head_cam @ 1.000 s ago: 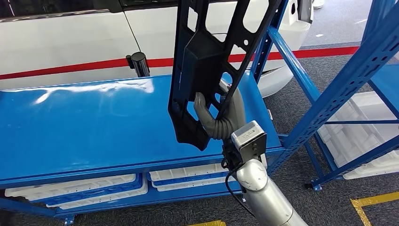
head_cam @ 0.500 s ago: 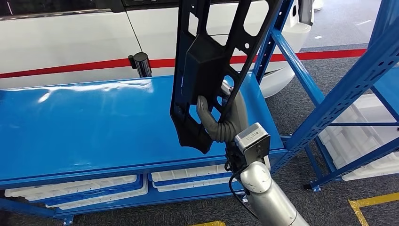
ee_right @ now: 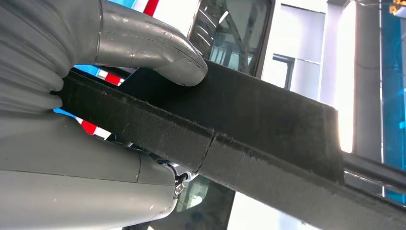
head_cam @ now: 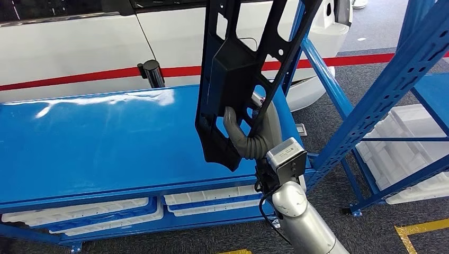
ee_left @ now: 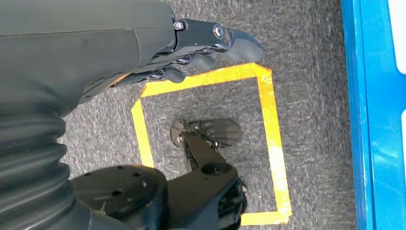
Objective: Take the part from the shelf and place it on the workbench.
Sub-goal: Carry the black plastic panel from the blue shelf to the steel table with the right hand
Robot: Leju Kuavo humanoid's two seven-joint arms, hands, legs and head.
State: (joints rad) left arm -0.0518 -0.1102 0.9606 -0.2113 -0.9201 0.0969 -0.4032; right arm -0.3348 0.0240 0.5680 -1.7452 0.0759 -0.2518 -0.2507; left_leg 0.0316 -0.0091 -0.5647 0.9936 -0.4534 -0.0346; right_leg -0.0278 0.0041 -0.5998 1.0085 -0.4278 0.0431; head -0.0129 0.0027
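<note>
**Long part held at one end, high over the bench**

The right hand [head_cam: 244,138] holds the black part [head_cam: 238,69] near its lower end, with the thumb [ee_right: 153,48] pressed on one face and the other fingers behind it. The part stands almost upright in the air, above the right end of the blue bench [head_cam: 95,143], and its upper part runs out of the head view. It does not touch the bench surface.

The main risk, as a judgement, is that the part turns in the grip. It is long, it is held only low down, and most of it stands above the hand, so a quick tilt of the wrist could let it swing or slide out.

A second risk is the blue shelf post [head_cam: 386,90] just beside the right end of the bench; the top of the part could strike it while the arm lowers.

The left hand [ee_left: 191,52] hangs over the grey floor near a yellow tape square [ee_left: 268,120], with its fingers open and nearly straight and nothing in them.
</note>
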